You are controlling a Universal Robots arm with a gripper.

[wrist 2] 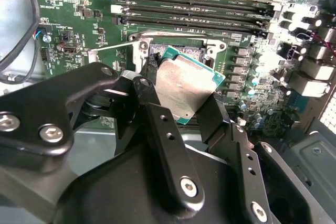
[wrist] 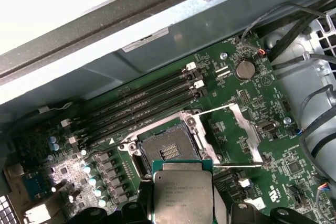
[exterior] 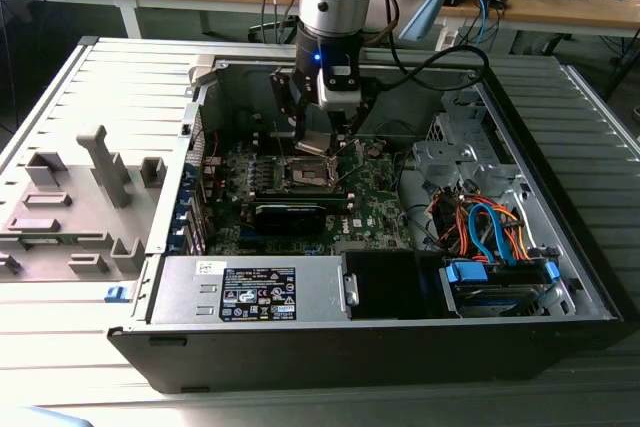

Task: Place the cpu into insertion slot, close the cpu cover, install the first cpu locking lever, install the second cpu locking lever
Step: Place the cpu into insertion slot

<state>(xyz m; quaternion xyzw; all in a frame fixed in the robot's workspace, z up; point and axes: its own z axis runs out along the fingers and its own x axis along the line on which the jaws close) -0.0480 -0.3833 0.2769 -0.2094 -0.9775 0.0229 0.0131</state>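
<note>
The end effector (wrist 2: 181, 97) was clamped on the cpu (wrist 2: 187, 88) by two opposite edges, holding it tilted just above the insertion slot (wrist: 167, 148), which lay open directly beneath and a little ahead of the chip, apart from it. The cpu cover (wrist: 245, 132) stood swung back beside the socket, clear of the opening. Fine print on the chip's metal top and a sticker (exterior: 258, 295) on the power supply (exterior: 183, 292) were too small to read.

Grey slatted table (exterior: 70, 347) carried an open computer case (exterior: 300, 352), lying on its side across the middle. At the exterior view's left, just beside the case, lay a grey moulded fixture (exterior: 75, 212) and a small blue part (exterior: 117, 293).
</note>
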